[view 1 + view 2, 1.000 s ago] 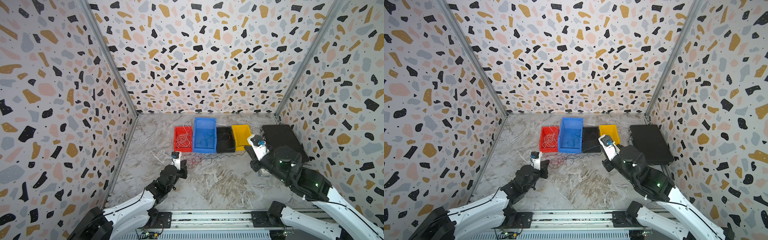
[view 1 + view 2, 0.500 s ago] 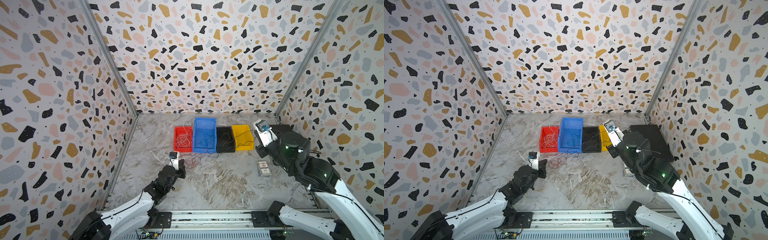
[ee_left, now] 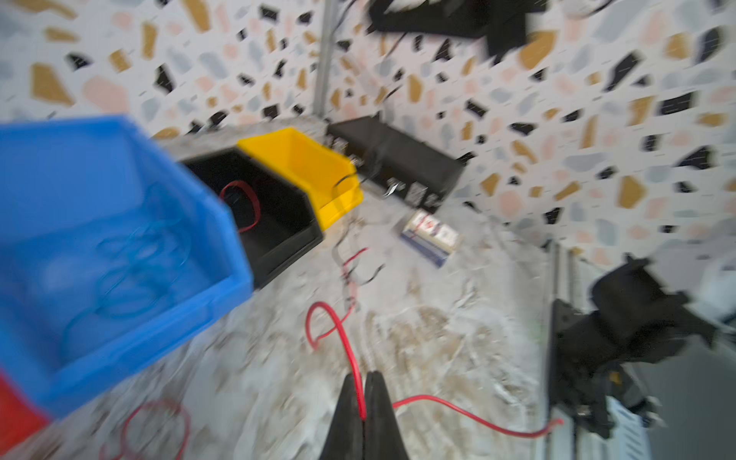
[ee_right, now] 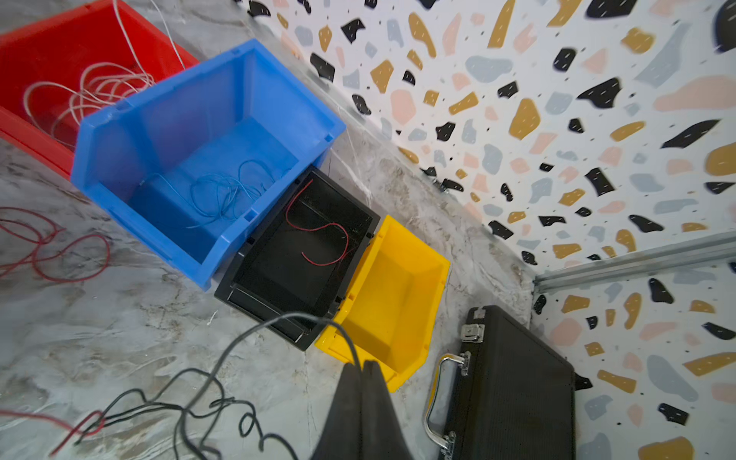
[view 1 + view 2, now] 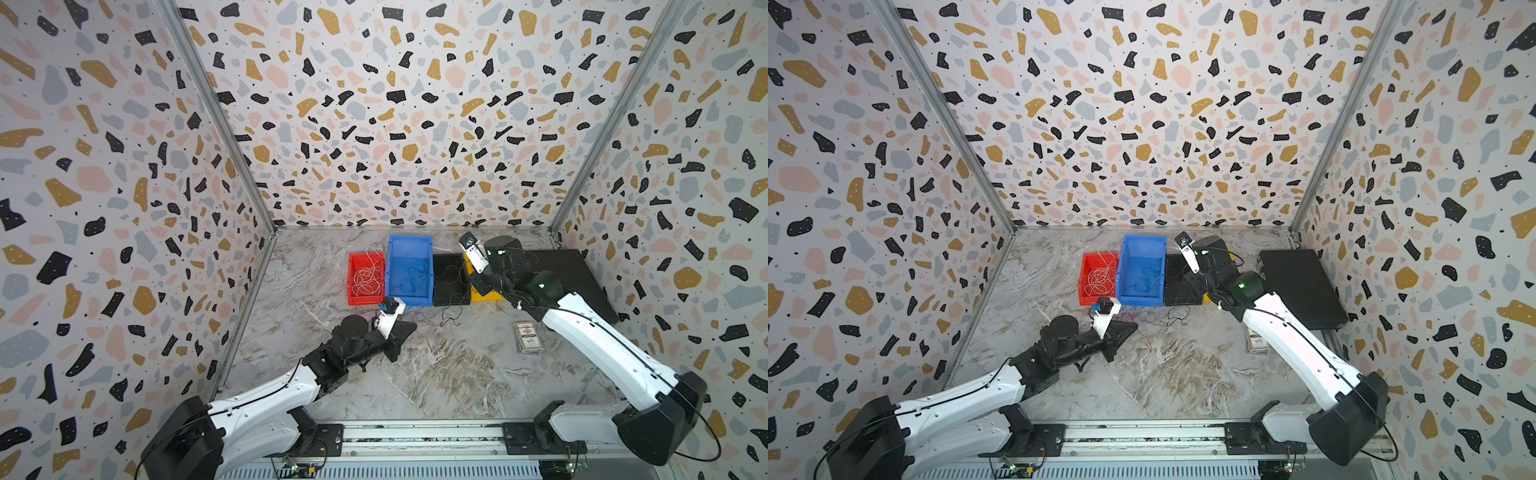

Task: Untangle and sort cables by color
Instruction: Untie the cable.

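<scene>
We hold the red cable (image 3: pixel 345 338) pinched in the left gripper (image 3: pixel 363 392), the black cable (image 4: pixel 294 314) in the right gripper (image 4: pixel 361 374); the 2 strands appear entangled, so pulling may drag both.

On my screen the red bin (image 4: pixel 47 51), blue bin (image 4: pixel 191 99), black bin (image 4: pixel 275 275) and yellow bin (image 4: pixel 398 286) all look like smooth moulded plastic with a soft sheen, and the worktop (image 4: pixel 119 318) has a veined, marble-look finish that is faintly glossy. I see smooth plastic-looking sheathing on the red cable (image 3: pixel 350 346) and black cable (image 4: pixel 239 338). The case (image 4: pixel 513 382) is matt black with a fine ribbed texture, its latch (image 4: pixel 472 332) and handle (image 4: pixel 432 394) are bright polished metal, and the walls (image 5: pixel 395 104) look matt between dull metal corner rails (image 4: pixel 637 259).
</scene>
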Action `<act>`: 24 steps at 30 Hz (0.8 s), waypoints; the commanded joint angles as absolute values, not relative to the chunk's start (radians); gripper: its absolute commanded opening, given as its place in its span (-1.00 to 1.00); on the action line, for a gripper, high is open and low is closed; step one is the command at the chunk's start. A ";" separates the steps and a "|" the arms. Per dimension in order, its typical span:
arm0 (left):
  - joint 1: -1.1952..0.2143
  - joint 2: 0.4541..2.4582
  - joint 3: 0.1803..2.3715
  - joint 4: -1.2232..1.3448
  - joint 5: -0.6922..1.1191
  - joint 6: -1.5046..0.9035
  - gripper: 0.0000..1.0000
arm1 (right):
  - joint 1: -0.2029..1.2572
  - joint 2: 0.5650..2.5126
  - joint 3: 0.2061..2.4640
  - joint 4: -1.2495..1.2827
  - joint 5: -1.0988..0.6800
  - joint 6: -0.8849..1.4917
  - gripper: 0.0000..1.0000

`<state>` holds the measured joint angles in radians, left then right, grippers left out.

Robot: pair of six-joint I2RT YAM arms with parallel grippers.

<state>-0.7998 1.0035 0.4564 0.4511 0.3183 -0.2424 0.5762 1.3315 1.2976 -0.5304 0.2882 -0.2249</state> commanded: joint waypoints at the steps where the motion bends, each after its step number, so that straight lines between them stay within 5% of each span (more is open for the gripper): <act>1: -0.831 0.909 0.501 0.496 0.522 -0.245 -1.00 | 0.501 1.363 1.328 -0.485 0.188 -0.189 -0.97; 6: -0.834 0.756 0.534 0.388 0.517 -0.274 -1.00 | 0.399 1.424 1.316 -0.439 0.127 -0.166 -1.00; 13: -0.842 0.820 0.538 0.609 0.747 -0.493 -1.00 | 0.313 1.519 1.321 -0.416 0.116 -0.166 -1.00; 19: -0.843 0.801 0.523 0.463 0.663 -0.408 -1.00 | 0.232 1.561 1.301 -0.399 0.020 -0.137 -1.00; 24: -0.842 0.821 0.512 0.237 0.367 -0.374 -1.00 | 0.285 1.398 1.195 -0.377 -0.033 -0.066 -1.00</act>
<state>-0.8402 0.8112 0.5129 0.3599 0.5465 -0.4034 0.2413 1.5303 1.2144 -0.3946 0.0139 -0.1211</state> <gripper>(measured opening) 0.042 0.046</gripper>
